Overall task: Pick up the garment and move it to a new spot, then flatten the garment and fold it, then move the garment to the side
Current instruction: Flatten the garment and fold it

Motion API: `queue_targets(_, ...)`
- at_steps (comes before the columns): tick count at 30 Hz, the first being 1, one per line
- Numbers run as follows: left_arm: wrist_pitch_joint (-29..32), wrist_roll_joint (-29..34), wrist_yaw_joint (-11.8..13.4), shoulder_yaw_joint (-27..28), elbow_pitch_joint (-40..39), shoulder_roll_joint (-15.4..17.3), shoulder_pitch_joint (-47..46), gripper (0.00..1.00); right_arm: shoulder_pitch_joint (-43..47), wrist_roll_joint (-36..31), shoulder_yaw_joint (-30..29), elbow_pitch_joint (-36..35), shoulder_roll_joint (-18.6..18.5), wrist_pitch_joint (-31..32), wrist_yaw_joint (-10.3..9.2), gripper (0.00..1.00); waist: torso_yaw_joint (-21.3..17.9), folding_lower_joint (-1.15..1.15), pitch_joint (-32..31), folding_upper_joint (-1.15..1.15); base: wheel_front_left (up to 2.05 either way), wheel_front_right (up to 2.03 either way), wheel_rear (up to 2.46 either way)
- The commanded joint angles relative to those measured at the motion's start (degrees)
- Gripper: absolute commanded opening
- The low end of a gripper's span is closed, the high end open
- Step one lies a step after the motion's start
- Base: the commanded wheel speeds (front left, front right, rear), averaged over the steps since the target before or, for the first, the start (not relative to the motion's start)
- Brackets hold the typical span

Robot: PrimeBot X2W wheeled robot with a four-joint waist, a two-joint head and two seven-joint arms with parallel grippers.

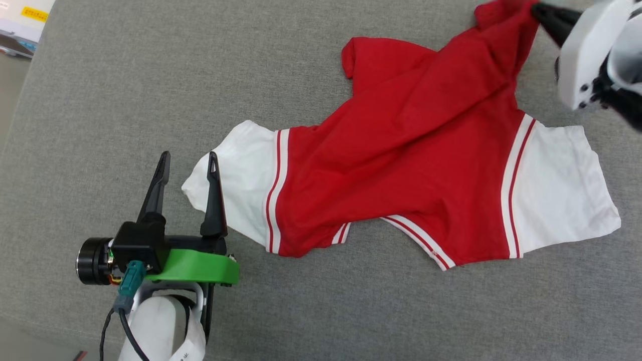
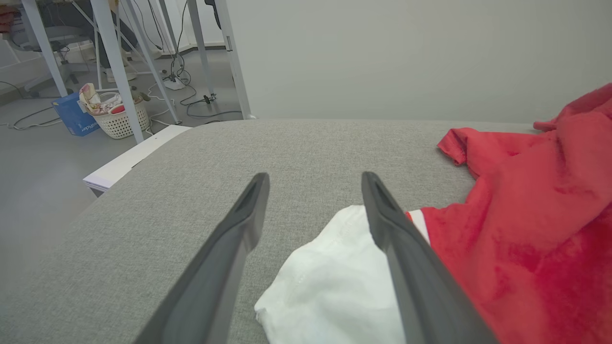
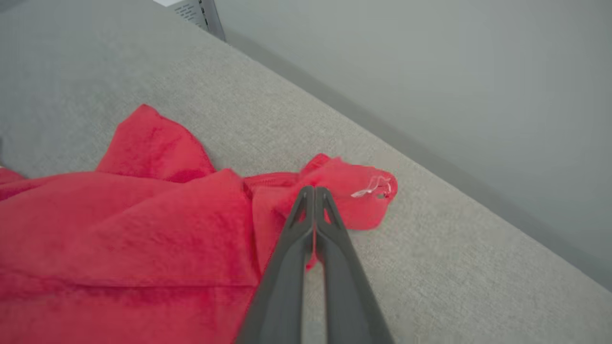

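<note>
The garment point(image 1: 411, 165), a red jersey with white sleeves and red-white striped trim, lies crumpled across the grey surface. Its lettering is hidden. My right gripper point(image 1: 535, 9) at the top right is shut on the garment's far red corner; in the right wrist view the gripper point(image 3: 314, 191) has its fingers pressed together on that bunched red cloth point(image 3: 344, 191). My left gripper point(image 1: 188, 163) stands open at the lower left, its right finger over the edge of the white sleeve point(image 1: 241, 175). In the left wrist view that sleeve point(image 2: 334, 282) lies between the fingers of the gripper point(image 2: 315, 184).
The grey padded surface point(image 1: 351, 311) has its far edge close behind the garment's held corner. Off its left edge the floor holds a white basket point(image 2: 122, 119), a blue box point(image 2: 74, 114) and table legs point(image 2: 114, 62). A pale wall point(image 2: 406, 52) stands behind.
</note>
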Motion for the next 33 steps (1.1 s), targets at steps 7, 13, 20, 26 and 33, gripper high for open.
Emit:
queue_targets(7, -0.3, 0.9, -0.6, -0.2, 0.6, -0.7, -1.9, 1.0, 4.6, 3.9, 10.1, 7.8, 4.9, 0.8, -0.04, 0.0, 0.8, -0.01, 1.1, 0.0, 0.0, 0.0, 0.0)
queue_targets(13, -0.3, 1.2, -0.6, 0.2, 1.3, -0.8, -1.1, 1.0, 4.4, 7.0, 12.6, 10.4, 4.6, -2.7, -0.04, 1.0, 0.5, -0.01, -0.7, 0.0, 0.0, 0.0, 0.0)
queue_targets(20, -0.3, 1.6, -0.3, 1.1, 1.4, -0.9, 1.5, 1.0, 5.6, 9.1, 12.3, 5.6, -1.2, -14.3, -0.04, 1.0, -0.5, -0.01, -5.2, 0.0, 0.0, 0.0, 0.0)
queue_targets(26, -0.3, 2.1, -0.3, 2.0, 0.9, -0.9, 3.9, 1.0, 7.7, 10.3, 9.4, -1.7, -8.4, -19.1, -0.04, 1.0, -2.1, -0.01, -8.1, 0.0, 0.0, 0.0, 0.0)
queue_targets(33, -0.3, 2.7, -0.6, 2.8, 0.5, -0.9, 5.4, 1.0, 10.2, 14.2, 7.2, -9.9, -17.9, -8.2, -0.04, 1.0, -3.1, -0.01, -10.0, 0.0, 0.0, 0.0, 0.0)
